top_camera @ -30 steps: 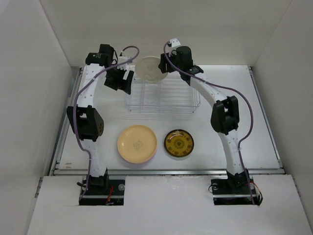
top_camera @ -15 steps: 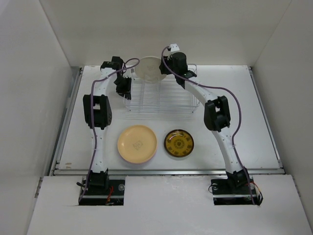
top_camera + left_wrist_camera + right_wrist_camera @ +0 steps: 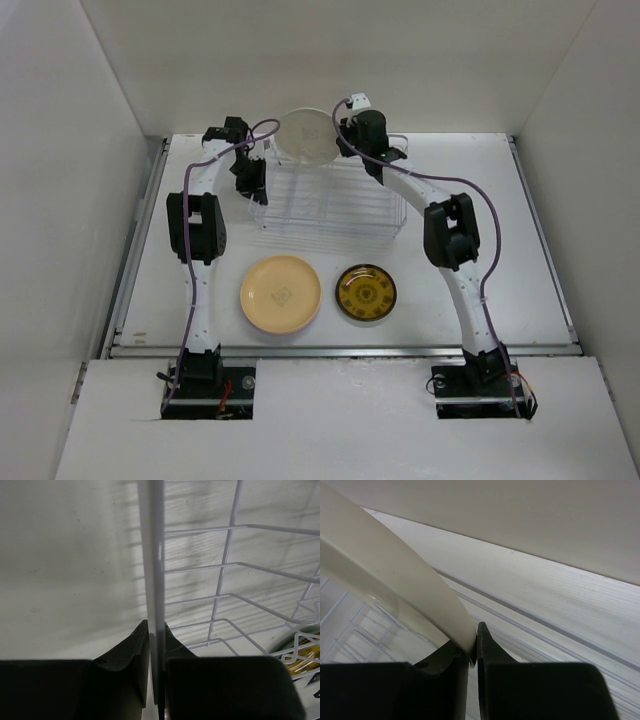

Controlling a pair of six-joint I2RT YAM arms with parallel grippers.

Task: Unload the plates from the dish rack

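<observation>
The cream plate (image 3: 305,135) stands on edge at the far end of the dish rack (image 3: 330,205), rim pinched by the right jaws; the left jaws clamp the rack's edge. Such a thin pinch could slip, dropping the plate.

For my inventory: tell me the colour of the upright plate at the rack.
The plate is cream; the top view shows it best.

Plain white walls (image 3: 330,60) enclose a white table (image 3: 505,255) under even light.
</observation>
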